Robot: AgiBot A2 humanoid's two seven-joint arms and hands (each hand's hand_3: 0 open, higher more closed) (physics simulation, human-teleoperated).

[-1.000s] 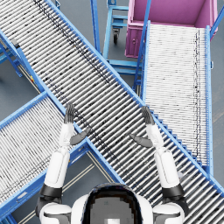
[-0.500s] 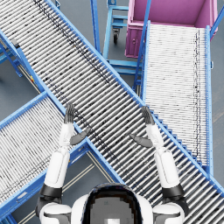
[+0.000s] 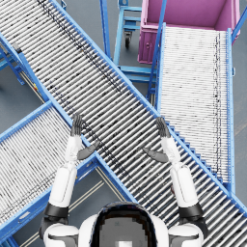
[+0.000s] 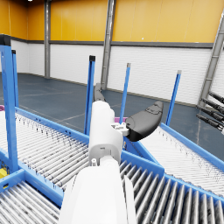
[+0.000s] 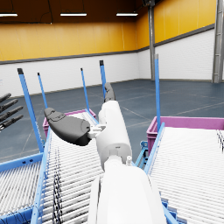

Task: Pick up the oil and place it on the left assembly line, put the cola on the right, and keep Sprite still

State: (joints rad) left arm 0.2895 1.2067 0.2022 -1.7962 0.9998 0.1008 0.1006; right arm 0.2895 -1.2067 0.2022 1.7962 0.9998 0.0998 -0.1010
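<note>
No oil, cola or Sprite shows clearly in any view. My left hand (image 3: 79,140) hovers open over the near edge of the long diagonal roller conveyor (image 3: 111,96), fingers stretched forward and thumb out to the side. My right hand (image 3: 161,142) mirrors it, open, above the same conveyor further right. Both hold nothing. In the left wrist view my left hand (image 4: 140,122) stands out over the rollers, and the right hand's fingertips (image 4: 212,109) show at the frame's edge. The right wrist view shows my right hand (image 5: 83,122) with its thumb spread.
A second roller conveyor (image 3: 29,159) branches off at lower left, and a third (image 3: 193,91) runs up at right to a magenta bin (image 3: 190,14). Blue frame rails and upright posts (image 4: 89,94) border the lines. Grey floor lies between them.
</note>
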